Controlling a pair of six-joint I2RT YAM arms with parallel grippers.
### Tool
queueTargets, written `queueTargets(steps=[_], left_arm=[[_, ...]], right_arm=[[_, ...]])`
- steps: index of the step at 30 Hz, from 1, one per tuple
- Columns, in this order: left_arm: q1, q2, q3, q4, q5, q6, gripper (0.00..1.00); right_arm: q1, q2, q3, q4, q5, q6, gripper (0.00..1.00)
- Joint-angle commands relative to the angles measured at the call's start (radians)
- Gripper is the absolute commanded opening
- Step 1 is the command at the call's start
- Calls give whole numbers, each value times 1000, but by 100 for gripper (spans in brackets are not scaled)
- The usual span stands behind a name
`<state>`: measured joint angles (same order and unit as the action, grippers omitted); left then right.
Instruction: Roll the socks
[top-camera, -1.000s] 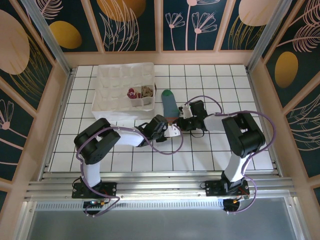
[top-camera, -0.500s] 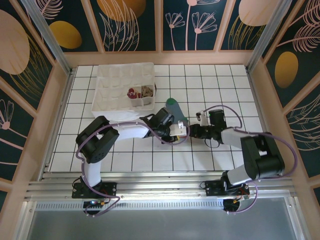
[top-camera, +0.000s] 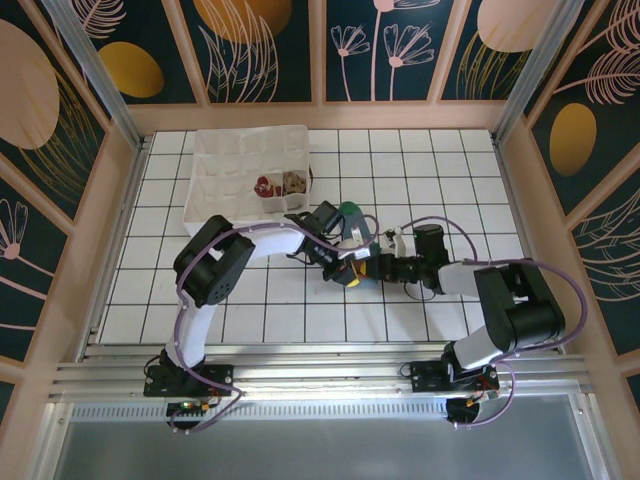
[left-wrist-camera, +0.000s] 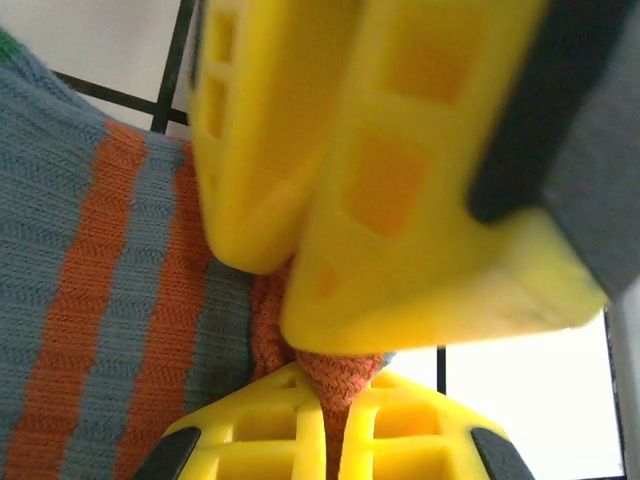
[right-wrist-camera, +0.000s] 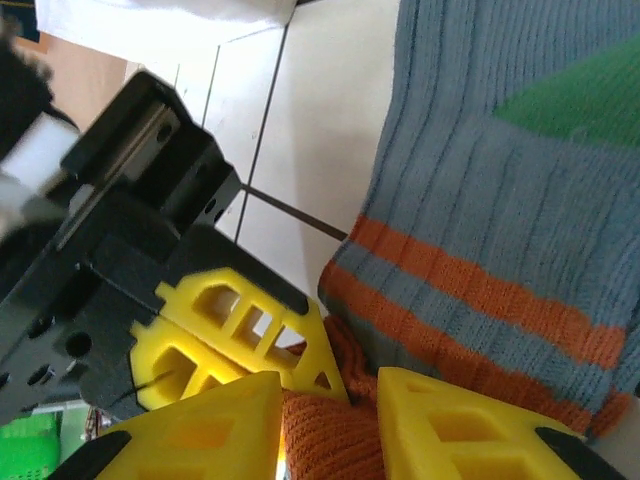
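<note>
the blue-grey ribbed fabric sock (right-wrist-camera: 500, 220), with a green toe and orange stripes, lies near the middle of the white tiled table (top-camera: 450, 170), just right of the tray's near right corner. its green toe lies flat at the far end. the orange cuff points to the near side, where both tools meet.

the left gripper (left-wrist-camera: 330, 388) is clenched tight on a pinch of that orange cuff. the right gripper (right-wrist-camera: 330, 405) has a finger on either side of the same cuff, and the bunched cloth fills the gap between them. it looks like a hold, though i cannot tell how firm.

by my reading the sock is still mostly flat and the roll itself is barely begun. the next move likely calls for one tool to pin the bundle while the other turns the cuff over it, keeping the cloth taut so the fold does not spring open.

the crowding is the main obstacle: the two sets of yellow fingers sit almost against each other on one small patch of cloth. to the far left stands a white compartment tray (top-camera: 200, 212), close to the left arm's sweep. a red-toned rolled sock (top-camera: 264, 185) and a tan-brown rolled sock (top-camera: 293, 182) sit in neighbouring compartments.
</note>
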<state>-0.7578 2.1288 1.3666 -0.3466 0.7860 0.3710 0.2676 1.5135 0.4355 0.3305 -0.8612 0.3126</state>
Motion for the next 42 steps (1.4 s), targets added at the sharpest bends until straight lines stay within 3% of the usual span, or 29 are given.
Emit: queueTargets(steps=[1, 11, 18, 25, 29, 34, 42], left_arm=[[12, 69, 40, -126, -4, -21, 0], [37, 174, 160, -221, -44, -79, 0], [56, 192, 159, -229, -25, -105, 0], [70, 206, 162, -232, -15, -144, 0], [76, 213, 162, -234, -4, -154, 0], [83, 230, 175, -262, -26, -162, 0], [85, 155, 117, -148, -110, -183, 1]], right_arm=[[4, 17, -4, 17, -51, -24, 35], [5, -3, -3, -63, -40, -51, 41], [42, 5, 51, -181, 89, -56, 40], [48, 0, 59, -193, 100, -59, 39], [38, 4, 50, -173, 63, -58, 26], [18, 7, 40, -161, 42, -52, 27], [26, 87, 129, -330, 228, -50, 3]])
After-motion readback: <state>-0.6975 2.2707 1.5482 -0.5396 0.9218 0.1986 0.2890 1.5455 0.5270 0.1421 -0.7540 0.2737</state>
